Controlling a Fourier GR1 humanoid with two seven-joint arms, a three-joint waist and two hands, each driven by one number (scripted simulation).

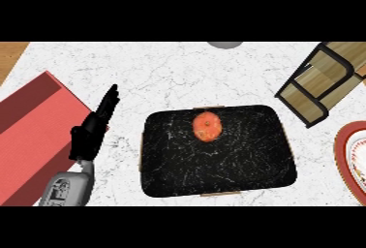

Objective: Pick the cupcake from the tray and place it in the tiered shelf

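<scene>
Head view, read left to right across the white marbled counter [178,72].

Far left: a flat red board [36,140], lying diagonally, with a darker red band along its upper-left side. It runs off the left edge. A strip of wood-toned surface [10,55] shows in the top-left corner beyond the counter.

Left hand [91,131]: black, on a grey forearm [68,189] entering from the lower edge. Fingers straight and together, pointing up and slightly right; it holds nothing. It overlaps the right edge of the red board and stands just left of the tray, not touching it. Faint marks show on the forearm casing; not legible.

Centre: black speckled tray [214,164], roughly square with rounded corners, thin tan edges showing at top and bottom. The cupcake [207,126] sits in the tray, upper-middle area, orange-red and oval seen from above, with a small dark spot at its centre. Nothing touches it.

Top edge, centre-right: part of a grey round object [225,44], mostly cut off.

Upper right: tiered shelf [318,87], dark frame with tan wooden levels, set at an angle, well apart from the tray.

Right edge: plate [350,155] with red rim and white centre, partly out of frame.

Right hand: does not show.

No readable writing, brand or label anywhere
</scene>
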